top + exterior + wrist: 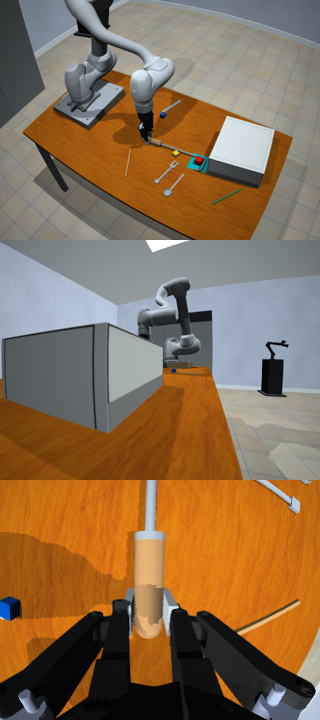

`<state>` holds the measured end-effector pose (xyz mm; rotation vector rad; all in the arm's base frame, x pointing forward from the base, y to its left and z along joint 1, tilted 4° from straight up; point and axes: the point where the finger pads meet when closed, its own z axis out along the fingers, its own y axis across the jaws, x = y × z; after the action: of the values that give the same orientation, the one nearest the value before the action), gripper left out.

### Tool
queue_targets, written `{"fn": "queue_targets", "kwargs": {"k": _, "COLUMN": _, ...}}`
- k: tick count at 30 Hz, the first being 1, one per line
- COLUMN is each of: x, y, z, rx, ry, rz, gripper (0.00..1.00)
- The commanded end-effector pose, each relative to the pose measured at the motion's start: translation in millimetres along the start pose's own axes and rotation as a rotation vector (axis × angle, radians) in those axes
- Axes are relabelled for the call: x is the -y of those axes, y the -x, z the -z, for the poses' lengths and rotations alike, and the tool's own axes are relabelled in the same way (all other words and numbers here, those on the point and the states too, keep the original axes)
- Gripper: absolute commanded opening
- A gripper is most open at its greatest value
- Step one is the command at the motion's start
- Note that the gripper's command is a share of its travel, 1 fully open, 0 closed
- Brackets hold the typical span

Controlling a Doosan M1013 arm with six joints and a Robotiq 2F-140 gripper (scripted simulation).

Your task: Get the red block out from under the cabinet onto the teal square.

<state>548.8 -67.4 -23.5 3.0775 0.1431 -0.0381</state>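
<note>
The red block [198, 160] sits on the teal square [191, 164], just in front of the grey cabinet [240, 149] [77, 374]. A hook tool with a wooden handle [155, 142] [148, 583] and a grey rod [178, 150] [152, 480] lies on the table; its bent end [201, 166] wraps around the block. My gripper [147, 139] [148, 599] is shut on the handle's near end, low over the table. In the exterior view the cabinet hides the block, the square and the gripper.
A yellow cube [176, 153] lies beside the rod. A blue cube [162, 115] [10, 607] [173, 370] and a grey strip [172, 105] lie behind. A fork [165, 172], a spoon [173, 186], a wooden stick [127, 162] [267, 618] and a green stick [226, 196] lie in front.
</note>
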Motion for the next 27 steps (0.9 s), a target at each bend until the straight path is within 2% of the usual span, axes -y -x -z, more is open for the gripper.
{"fn": "queue_targets", "kwargs": {"k": 1, "x": 6.5, "y": -3.7, "z": 0.1, "rx": 0.0, "ry": 0.0, "rz": -0.001, "gripper": 0.0}}
{"fn": "queue_targets", "kwargs": {"k": 27, "x": 9.9, "y": -5.7, "z": 0.1, "rx": 0.0, "ry": 0.0, "rz": -0.001, "gripper": 0.0}}
